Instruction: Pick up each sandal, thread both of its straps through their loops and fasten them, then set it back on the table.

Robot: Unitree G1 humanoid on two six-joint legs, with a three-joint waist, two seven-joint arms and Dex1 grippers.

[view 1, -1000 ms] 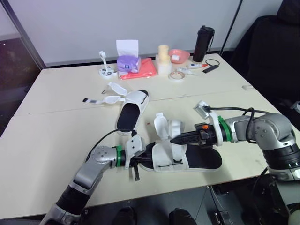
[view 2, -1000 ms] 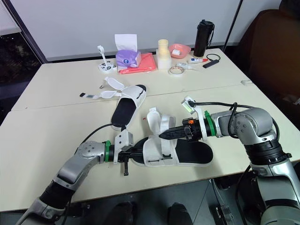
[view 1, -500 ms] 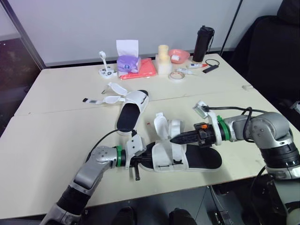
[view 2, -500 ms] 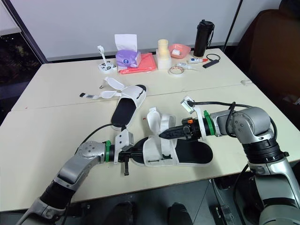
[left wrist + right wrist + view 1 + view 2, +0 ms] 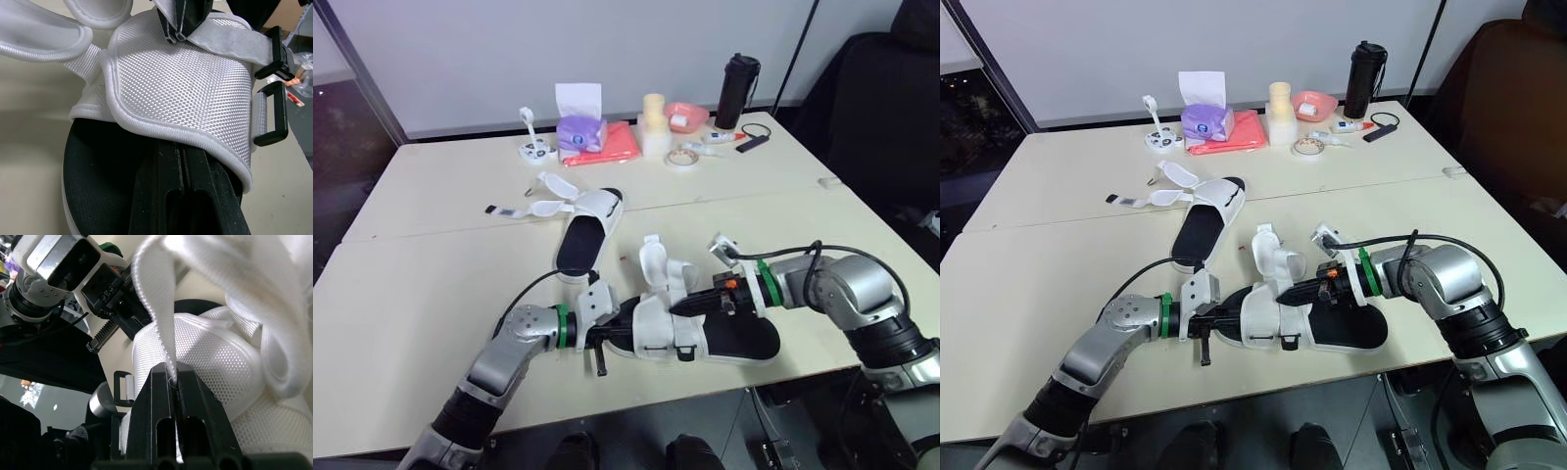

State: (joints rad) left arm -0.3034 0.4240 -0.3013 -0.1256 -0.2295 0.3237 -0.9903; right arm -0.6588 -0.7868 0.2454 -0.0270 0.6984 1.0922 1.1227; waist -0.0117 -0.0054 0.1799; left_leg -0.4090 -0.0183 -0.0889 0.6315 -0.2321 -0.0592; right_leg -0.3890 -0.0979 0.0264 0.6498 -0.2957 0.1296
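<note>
Sandal lies by the front edge of the table, the closed left gripper tucked under its white upper, while the right gripper pinches a strap. Best to hold the sandal anchored and feed the strap flat into its loop. Free room lies toward the other sandal, so pulling that way looks safer than over the edge.

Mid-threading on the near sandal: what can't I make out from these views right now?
- Left gripper tips: left wrist view, tucked under the near sandal's white upper, so what they touch is hidden.
- Which strap the right gripper pinches: right wrist view, folds overlap and run off the edge; eye views, too small.
- Far sandal: eye views, strap hardware too small to make out.
</note>
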